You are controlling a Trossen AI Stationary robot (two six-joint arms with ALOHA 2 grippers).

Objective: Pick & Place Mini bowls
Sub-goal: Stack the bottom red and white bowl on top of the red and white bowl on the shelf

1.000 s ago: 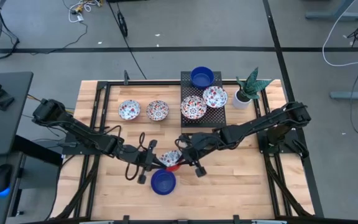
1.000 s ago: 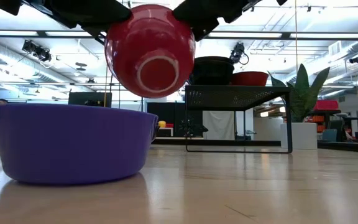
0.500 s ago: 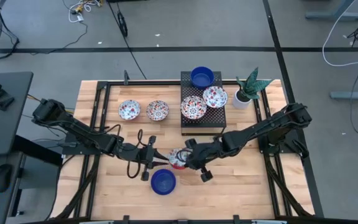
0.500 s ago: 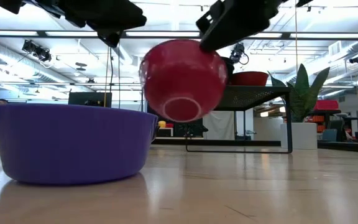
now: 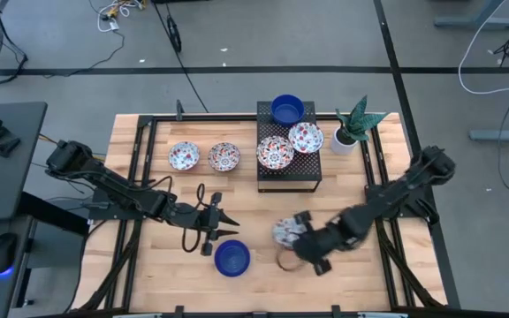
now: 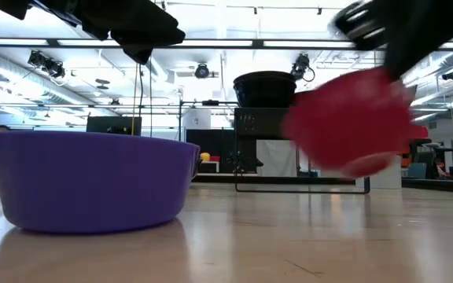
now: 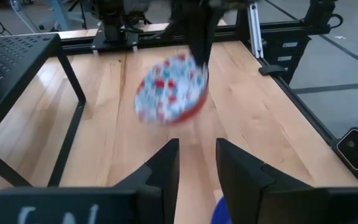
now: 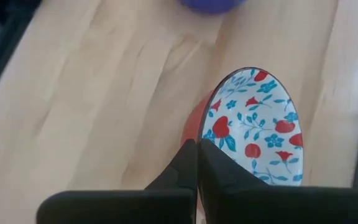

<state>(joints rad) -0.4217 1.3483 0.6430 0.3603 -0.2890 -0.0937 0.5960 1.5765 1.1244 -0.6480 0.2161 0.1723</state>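
Right wrist view, right fingers pinched shut on floral bowl rim, left fingers parted, empty.

On the counter, a raised rack sits at twelve o'clock, carrying three mini bowls. A plant pot stands just beside it at one o'clock. Two more bowls lie side by side at ten o'clock. Another bowl rests at six o'clock, with the left gripper just behind it. The right gripper, at five o'clock, holds a bowl above the counter.
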